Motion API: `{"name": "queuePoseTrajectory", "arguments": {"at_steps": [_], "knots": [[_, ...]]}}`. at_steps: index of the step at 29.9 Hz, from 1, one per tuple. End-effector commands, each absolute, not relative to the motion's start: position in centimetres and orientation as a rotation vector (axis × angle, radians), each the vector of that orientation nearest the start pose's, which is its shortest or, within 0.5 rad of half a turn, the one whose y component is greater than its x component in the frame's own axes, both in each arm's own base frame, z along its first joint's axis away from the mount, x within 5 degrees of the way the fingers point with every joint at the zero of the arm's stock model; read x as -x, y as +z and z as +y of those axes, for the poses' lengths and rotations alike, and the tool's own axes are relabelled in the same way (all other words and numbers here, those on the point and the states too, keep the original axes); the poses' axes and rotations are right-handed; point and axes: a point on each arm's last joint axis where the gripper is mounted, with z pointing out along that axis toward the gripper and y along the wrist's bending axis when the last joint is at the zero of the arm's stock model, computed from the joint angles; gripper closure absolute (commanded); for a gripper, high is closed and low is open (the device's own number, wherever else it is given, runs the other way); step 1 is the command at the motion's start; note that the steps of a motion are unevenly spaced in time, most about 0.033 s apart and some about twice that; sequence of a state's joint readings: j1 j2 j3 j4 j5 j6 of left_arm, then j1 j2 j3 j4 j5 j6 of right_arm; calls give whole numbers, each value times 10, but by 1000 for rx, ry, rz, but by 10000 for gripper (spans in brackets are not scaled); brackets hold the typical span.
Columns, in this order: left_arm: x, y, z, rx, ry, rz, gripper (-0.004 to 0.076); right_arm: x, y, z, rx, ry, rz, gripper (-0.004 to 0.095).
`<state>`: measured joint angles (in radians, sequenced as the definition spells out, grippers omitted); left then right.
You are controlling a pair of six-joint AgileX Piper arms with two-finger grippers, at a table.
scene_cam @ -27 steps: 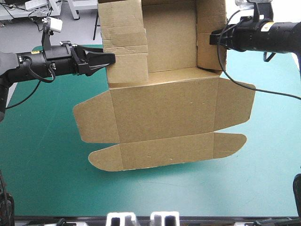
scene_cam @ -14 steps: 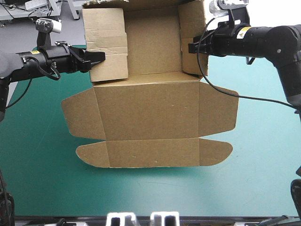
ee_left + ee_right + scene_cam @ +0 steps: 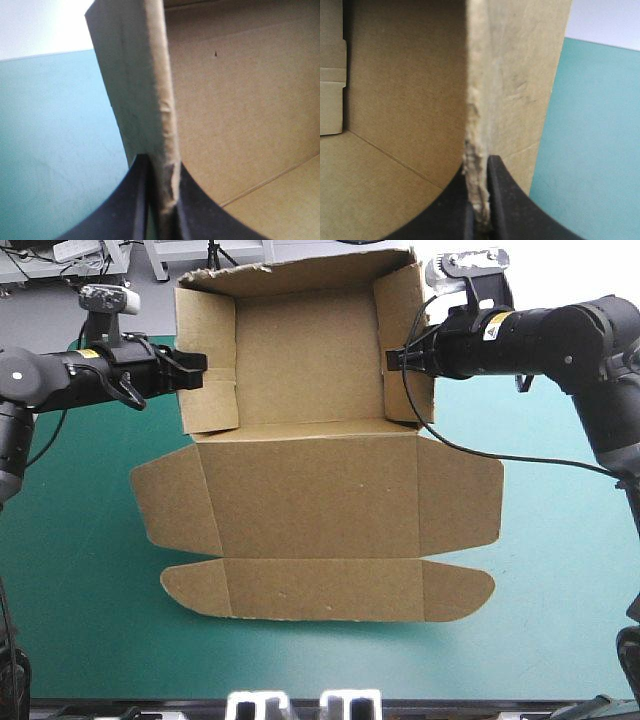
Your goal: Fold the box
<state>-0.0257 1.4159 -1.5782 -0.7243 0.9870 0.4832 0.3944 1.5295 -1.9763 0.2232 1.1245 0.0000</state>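
From the high view, you see the brown box (image 3: pixel 310 490), a cut sheet of corrugated board, held up above the counter with its far half raised into an open tray. The back wall and both side walls stand upright. The lid panel and its rounded flaps slope down from the tray above the teal-green counter (image 3: pixel 80 590), toward the near edge. Your left gripper (image 3: pixel 198 368), with its two broad black fingers, comes in level from the left and pinches the tray's left wall near its top. Your right gripper (image 3: pixel 392 358) comes in from the right and pinches the right wall the same way. The two arms face each other across the tray.

In the left wrist view, your left gripper (image 3: pixel 162 212) is clamped on the box (image 3: pixel 240 100). The wall's raw edge runs straight out from between the fingers (image 3: pixel 125 215), which are all but closed around it. The tray's inside lies to one side of that edge and the bare counter (image 3: pixel 55 150) to the other.

In the right wrist view, your right gripper (image 3: pixel 479 212) is likewise clenched on the box (image 3: pixel 395 100), with the frayed wall edge held between its nearly closed fingers (image 3: pixel 507 210). The tray's floor and back wall sit on the inner side. The counter (image 3: pixel 590 150) shows on the outer side.
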Motion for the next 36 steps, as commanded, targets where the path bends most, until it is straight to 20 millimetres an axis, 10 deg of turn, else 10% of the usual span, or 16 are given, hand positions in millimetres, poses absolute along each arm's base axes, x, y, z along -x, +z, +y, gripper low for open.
{"name": "queuePoseTrajectory", "arguments": {"at_steps": [1,10,24,36], "knots": [[-269,461,-85,-412,-674,2139,732,-270,508,132,424,478,2167,919],[-268,434,-122,-371,-430,2369,732,-323,447,149,418,360,2418,921],[-347,332,-146,-289,-311,2649,732,-396,335,171,447,274,2697,921],[-368,308,-145,-357,-248,2833,699,-405,322,165,621,88,2673,807]]}}
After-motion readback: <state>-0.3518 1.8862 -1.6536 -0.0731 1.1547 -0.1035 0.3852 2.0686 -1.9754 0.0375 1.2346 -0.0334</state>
